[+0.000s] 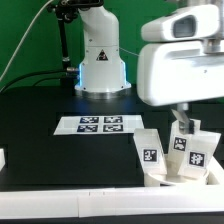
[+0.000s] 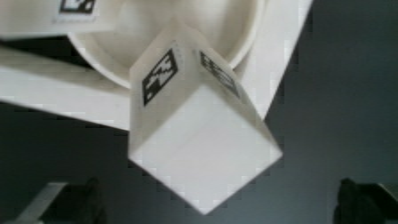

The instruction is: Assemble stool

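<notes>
Nearest the lens, your wrist view was filled by one white block leg (image 2: 205,135), its pointed corner aimed between the two dark fingertips (image 2: 57,200) at the frame's edge. The claw (image 2: 214,205) stood most of the way open, with nothing between the jaws and no contact I could make out. Behind that leg, the curved white edge of what looked like the round seat (image 2: 71,70) showed, lying against it.

In the exterior view, the gripper (image 1: 182,122) hung just above a cluster of tagged legs (image 1: 151,148) at the near edge of the black table (image 1: 40,130), on the exterior view's right, hemmed by a low white wall piece (image 1: 110,203). Farther back lay the marker board (image 1: 100,124), well apart from the parts, and beyond it the arm's white base (image 1: 101,60).

You appeared to be at the reach-for-a-leg step, with three legs already standing in the round seat. The next move would call for descending squarely over that leg so the fingers straddle flat faces rather than the corner.
</notes>
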`<act>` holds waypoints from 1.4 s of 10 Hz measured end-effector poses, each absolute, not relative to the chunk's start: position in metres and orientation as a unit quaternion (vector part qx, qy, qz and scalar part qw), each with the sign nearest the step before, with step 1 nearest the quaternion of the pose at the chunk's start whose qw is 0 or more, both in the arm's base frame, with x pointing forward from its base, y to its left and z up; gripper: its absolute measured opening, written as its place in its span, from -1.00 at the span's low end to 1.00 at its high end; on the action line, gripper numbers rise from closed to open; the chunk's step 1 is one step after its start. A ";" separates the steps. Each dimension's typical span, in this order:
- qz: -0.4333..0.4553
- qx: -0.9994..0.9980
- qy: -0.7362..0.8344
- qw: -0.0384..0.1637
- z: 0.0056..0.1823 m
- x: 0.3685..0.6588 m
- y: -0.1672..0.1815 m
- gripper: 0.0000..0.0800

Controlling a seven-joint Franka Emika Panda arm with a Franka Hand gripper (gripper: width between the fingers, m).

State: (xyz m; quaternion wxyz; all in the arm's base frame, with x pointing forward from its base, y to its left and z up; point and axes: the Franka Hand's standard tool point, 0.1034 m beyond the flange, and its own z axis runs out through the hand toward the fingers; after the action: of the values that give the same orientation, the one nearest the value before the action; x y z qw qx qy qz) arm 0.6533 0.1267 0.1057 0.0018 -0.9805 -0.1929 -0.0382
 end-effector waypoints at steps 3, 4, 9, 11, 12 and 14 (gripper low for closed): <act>-0.040 -0.963 -0.267 -0.010 0.104 0.656 0.119 0.62; -0.040 -0.957 -0.288 -0.012 0.104 0.656 0.119 0.62; 0.022 -0.909 -0.411 -0.062 0.099 0.656 0.121 0.62; 0.022 -0.910 -0.410 -0.061 0.099 0.656 0.120 0.62; 0.024 -0.911 -0.407 -0.060 0.097 0.654 0.119 0.62; 0.032 -0.910 -0.409 -0.059 0.091 0.652 0.111 0.62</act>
State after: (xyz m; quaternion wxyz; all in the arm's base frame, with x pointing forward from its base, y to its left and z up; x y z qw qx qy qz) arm 0.6517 0.1113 0.0909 -0.0593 -0.9099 -0.4094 0.0322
